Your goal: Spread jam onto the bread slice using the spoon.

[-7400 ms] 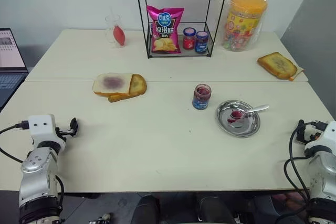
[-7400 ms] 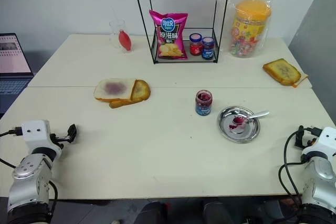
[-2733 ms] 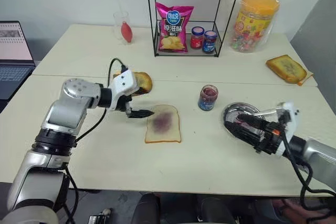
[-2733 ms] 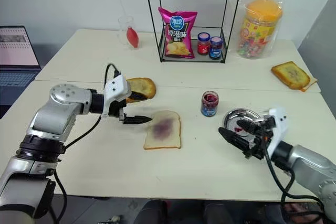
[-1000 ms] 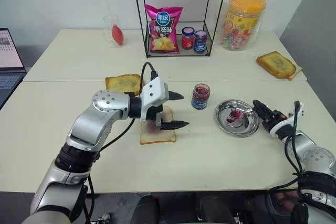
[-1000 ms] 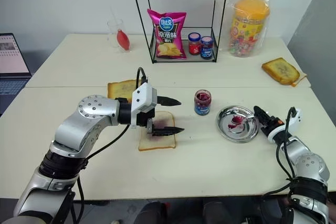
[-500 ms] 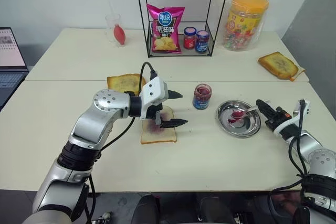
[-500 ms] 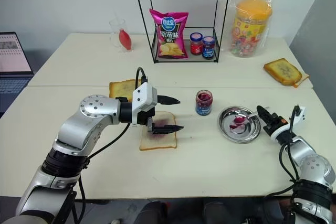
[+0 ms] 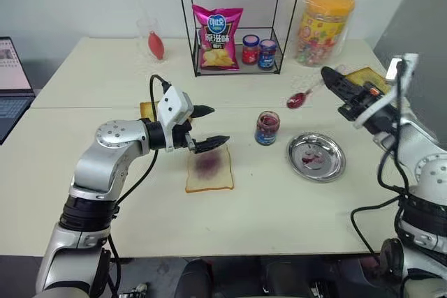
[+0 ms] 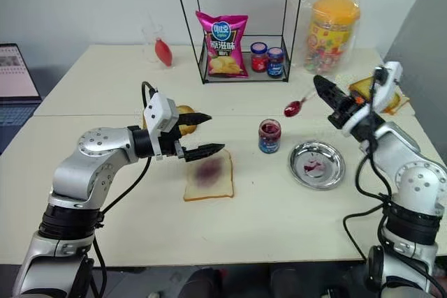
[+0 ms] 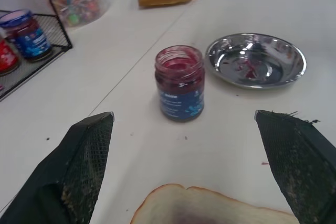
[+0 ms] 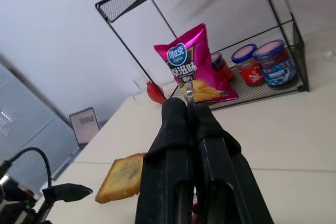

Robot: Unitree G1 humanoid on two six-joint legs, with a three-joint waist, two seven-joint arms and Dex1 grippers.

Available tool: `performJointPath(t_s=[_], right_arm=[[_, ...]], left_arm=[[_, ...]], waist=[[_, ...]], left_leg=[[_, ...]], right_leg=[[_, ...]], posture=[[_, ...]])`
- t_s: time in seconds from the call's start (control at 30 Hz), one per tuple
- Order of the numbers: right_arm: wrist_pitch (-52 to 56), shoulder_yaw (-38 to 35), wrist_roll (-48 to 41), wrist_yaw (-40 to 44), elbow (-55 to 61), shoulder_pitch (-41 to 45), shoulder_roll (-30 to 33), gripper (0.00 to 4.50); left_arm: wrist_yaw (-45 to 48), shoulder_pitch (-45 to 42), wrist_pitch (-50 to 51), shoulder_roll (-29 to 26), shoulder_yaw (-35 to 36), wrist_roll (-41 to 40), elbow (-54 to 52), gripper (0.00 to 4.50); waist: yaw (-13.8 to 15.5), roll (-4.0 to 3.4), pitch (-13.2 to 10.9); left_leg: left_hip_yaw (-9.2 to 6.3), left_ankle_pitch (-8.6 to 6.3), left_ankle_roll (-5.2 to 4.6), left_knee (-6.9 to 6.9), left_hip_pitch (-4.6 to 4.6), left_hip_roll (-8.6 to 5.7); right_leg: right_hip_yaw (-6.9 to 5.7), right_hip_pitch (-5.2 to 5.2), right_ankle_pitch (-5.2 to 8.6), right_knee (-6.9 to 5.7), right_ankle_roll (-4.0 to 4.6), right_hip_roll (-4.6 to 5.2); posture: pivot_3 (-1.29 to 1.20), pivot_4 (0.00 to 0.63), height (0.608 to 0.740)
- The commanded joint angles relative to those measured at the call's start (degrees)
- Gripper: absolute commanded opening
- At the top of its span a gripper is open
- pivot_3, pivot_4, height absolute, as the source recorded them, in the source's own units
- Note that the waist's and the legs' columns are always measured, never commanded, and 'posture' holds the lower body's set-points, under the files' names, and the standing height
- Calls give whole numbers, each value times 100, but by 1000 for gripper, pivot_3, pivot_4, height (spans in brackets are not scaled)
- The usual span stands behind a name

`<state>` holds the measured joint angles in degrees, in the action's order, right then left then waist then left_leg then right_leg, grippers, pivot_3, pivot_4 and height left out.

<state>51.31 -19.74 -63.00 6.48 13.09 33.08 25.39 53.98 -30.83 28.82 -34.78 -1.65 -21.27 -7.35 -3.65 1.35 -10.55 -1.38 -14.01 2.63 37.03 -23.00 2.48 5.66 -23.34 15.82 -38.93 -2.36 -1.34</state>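
The pale bread slice [image 9: 209,169] with a purple smear lies on the table's middle. Just above its far left corner hovers my left gripper [image 9: 209,128], open and empty. Right of the bread stands the open jar of jam [image 9: 267,128], also in the left wrist view [image 11: 179,82]. My right gripper [image 9: 327,75] is raised in the air behind the steel plate [image 9: 316,158], shut on the handle of the spoon [image 9: 298,99]. The spoon's red-stained bowl hangs above and behind the jar. In the right wrist view the fingers [image 12: 178,129] pinch the slim handle.
A wire rack [image 9: 188,26] at the back holds a chip bag [image 9: 217,37] and two lidded jars [image 9: 256,49]. A candy tub [image 9: 322,27] stands to its right. Toasted slices lie behind each gripper [image 9: 147,109] [image 9: 369,75]. A glass [image 9: 154,40] and a laptop [image 9: 10,82] sit far left.
My right gripper closed on the spoon at the plate and lifted it up and to the left. My left gripper rose and moved to the right, over the bread.
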Motion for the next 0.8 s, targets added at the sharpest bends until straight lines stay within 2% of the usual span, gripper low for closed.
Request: performJointPath(t_s=[0.03, 0.5, 0.8], right_arm=[[-436, 651, 825, 446, 26, 253, 109, 50], [-1845, 2102, 3204, 1897, -278, 131, 431, 50], [-2717, 2882, 4574, 2271, -378, 4, 416, 50]], left_arm=[[-276, 34, 15, 78, 141, -34, -233, 4500], [-424, 184, 124, -6, 134, -131, -526, 4500], [-415, 98, 111, -10, 99, -118, -478, 4500]], waist=[[38, 0, 0], [45, 0, 0], [47, 0, 0]], left_leg=[[1, 0, 0, 0, -3, -2], [2, -1, 1, -2, -3, -2], [1, 0, 1, -1, -3, -3]], right_leg=[[-1, -3, 0, 0, 0, 3], [-3, -9, 1, -3, -1, 6], [-3, -9, -1, -4, 3, 6]], posture=[[0, 150, 740], [0, 150, 740], [0, 150, 740]])
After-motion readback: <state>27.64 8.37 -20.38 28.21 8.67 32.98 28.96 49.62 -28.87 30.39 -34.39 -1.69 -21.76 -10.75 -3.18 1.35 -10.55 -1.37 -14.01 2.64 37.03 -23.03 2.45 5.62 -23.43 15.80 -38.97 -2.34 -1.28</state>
